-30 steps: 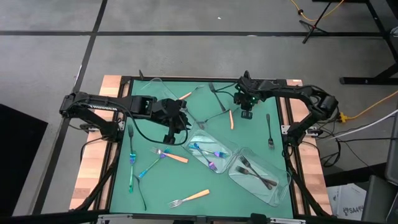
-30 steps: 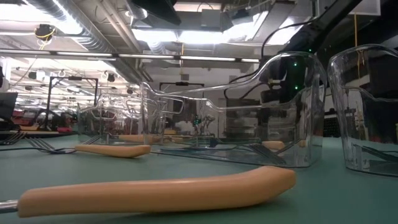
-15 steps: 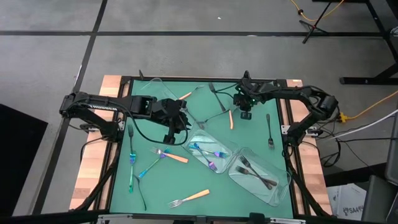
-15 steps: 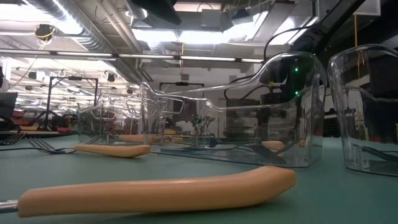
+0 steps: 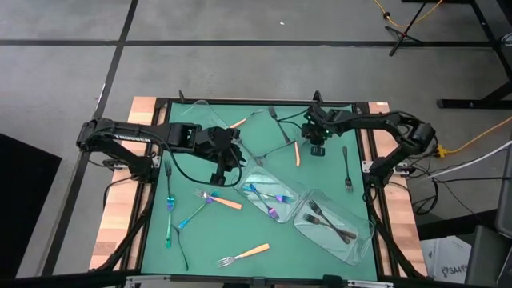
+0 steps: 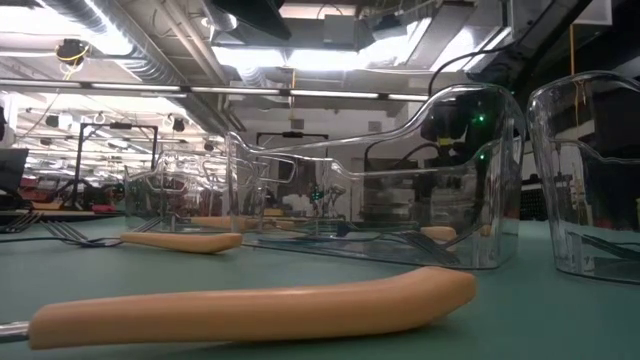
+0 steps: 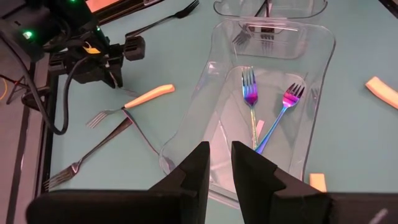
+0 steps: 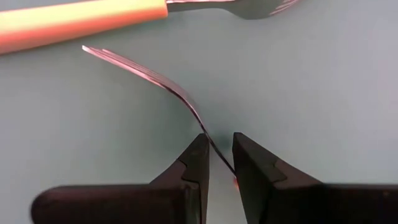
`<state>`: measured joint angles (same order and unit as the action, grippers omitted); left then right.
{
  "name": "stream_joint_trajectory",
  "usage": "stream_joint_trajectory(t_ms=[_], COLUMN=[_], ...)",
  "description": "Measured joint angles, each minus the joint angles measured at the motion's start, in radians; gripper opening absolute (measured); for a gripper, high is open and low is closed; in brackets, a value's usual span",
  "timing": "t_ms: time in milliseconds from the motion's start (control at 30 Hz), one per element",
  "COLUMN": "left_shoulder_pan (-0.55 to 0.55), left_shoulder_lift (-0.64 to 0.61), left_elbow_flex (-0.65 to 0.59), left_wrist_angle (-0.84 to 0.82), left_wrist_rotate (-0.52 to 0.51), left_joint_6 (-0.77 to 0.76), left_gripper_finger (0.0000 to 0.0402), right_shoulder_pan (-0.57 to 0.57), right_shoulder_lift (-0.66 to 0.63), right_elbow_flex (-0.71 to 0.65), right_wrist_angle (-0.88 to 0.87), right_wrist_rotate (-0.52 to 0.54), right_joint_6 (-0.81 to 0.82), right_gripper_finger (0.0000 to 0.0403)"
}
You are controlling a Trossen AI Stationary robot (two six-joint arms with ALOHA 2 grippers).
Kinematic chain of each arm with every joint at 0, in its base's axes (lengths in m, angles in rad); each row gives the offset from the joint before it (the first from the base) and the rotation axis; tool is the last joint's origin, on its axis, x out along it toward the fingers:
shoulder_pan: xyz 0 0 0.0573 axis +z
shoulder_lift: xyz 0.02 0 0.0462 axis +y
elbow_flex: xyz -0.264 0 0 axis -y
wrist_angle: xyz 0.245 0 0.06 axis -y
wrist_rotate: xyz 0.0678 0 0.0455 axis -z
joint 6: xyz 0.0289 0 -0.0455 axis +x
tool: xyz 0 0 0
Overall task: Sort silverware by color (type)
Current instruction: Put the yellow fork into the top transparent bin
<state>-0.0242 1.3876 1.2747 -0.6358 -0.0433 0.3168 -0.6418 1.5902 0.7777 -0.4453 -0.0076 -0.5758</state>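
Observation:
My right gripper [image 5: 317,148] is at the far right of the green mat, pointing steeply down and slightly open around a dark metal fork [image 8: 155,78]. The fork's tines [image 8: 99,53] stick out past the fingertips. An orange-handled fork [image 8: 81,18] lies on the mat just beyond them. My left gripper [image 5: 226,164] hovers still near the mat's middle, above a clear tray [image 7: 323,68] holding two iridescent forks [image 7: 252,102]. Its fingers [image 7: 219,149] stand a narrow gap apart with nothing between them. My right gripper straddles the dark fork with its two fingers, at the handle just behind the curved neck [image 8: 208,137]. The fingers come from above, slanting steeply down, with the fork running out beyond them tines first. I cannot tell whether the tines touch the mat.
A second clear tray [image 5: 332,224] with dark forks lies at the near right, and a third tray [image 5: 220,120] at the far left. Loose orange-handled forks [image 5: 244,254], iridescent ones [image 5: 170,216] and dark ones [image 5: 346,168] are scattered over the mat.
My right gripper has sunk a little toward the mat to bring its open fingers around the dark fork.

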Motion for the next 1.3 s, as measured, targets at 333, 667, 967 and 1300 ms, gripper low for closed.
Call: stream_joint_trajectory(t_ms=[333,667,967,1300], left_shoulder_pan=[0.0,0.018,0.018,0.018], left_shoulder_lift=[-0.021,-0.168,-0.474,-0.792], left_elbow_flex=[0.0,-0.001,-0.205,-0.531], left_wrist_angle=[-0.022,-0.188,-0.148,0.014], left_wrist_rotate=[0.0,-0.053,-0.049,-0.052], left_joint_6=[0.0,-0.026,-0.16,-0.271], left_gripper_finger=[0.0061,0.0061,0.0061,0.0061], right_shoulder_pan=[0.001,0.001,0.008,0.039], right_shoulder_lift=[-0.001,-0.001,0.003,0.003], right_elbow_flex=[-0.008,-0.008,0.023,0.231], right_wrist_angle=[0.009,0.007,-0.046,-0.291], right_wrist_rotate=[0.011,0.014,0.028,0.051], right_joint_6=[0.001,0.028,0.076,0.147], right_gripper_finger=[0.0032,0.0003,0.0001,0.0001])
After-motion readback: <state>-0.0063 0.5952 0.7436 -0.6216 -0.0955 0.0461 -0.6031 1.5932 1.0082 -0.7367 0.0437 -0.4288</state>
